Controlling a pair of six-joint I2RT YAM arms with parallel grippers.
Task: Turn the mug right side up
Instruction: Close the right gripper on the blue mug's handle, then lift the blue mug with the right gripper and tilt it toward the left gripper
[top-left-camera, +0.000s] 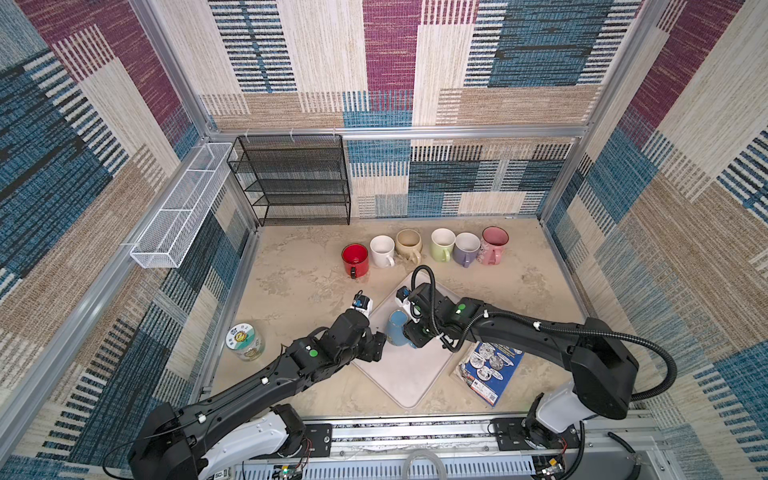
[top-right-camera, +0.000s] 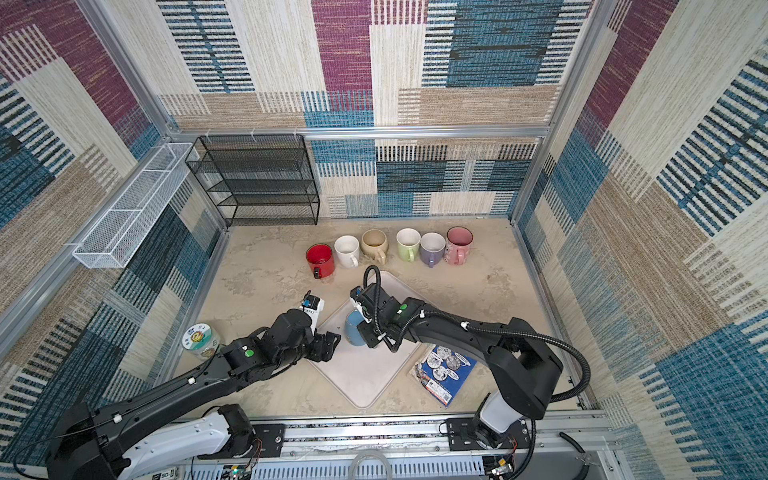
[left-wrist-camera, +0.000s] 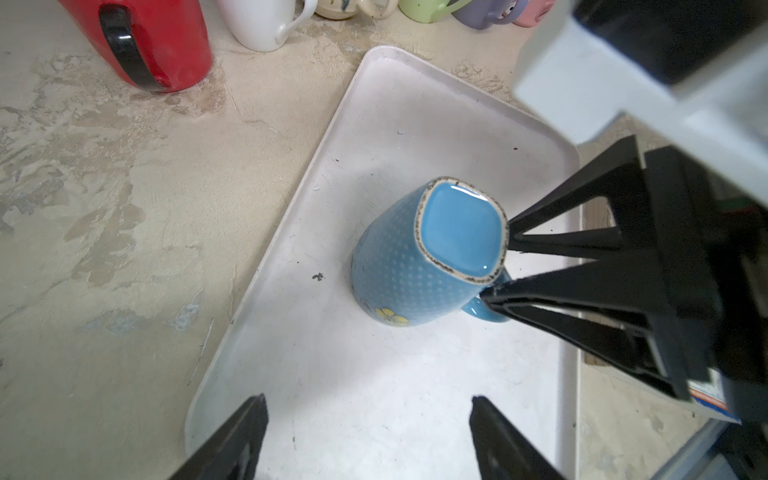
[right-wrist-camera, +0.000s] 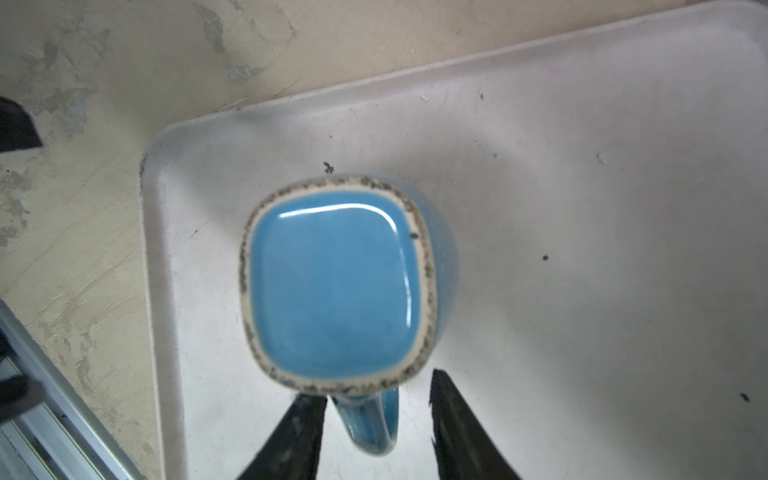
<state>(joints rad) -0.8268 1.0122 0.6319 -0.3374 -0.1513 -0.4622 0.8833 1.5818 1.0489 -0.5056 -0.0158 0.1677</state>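
While the blue mug (right-wrist-camera: 336, 286) stands upside down on the white tray (right-wrist-camera: 582, 208), its glazed square base faces up and its rim rests on the tray floor. It sits close to the tray edge on the left arm's side. The mug's handle (right-wrist-camera: 370, 424) points toward the right gripper (right-wrist-camera: 372, 384). That gripper's two black fingers straddle the handle, parted: one lies close against it and the other shows a clear gap, so nothing is clamped. The left gripper (left-wrist-camera: 366, 399) hovers over the same tray, facing the mug, with its fingers spread wide and holding nothing. Beyond the tray's far corner, a row of upright mugs (top-left-camera: 424, 249) stands on the table, the red mug (top-left-camera: 355, 259) at one end. A blue printed packet (top-left-camera: 492, 365) lies just beside the tray, under the right arm.
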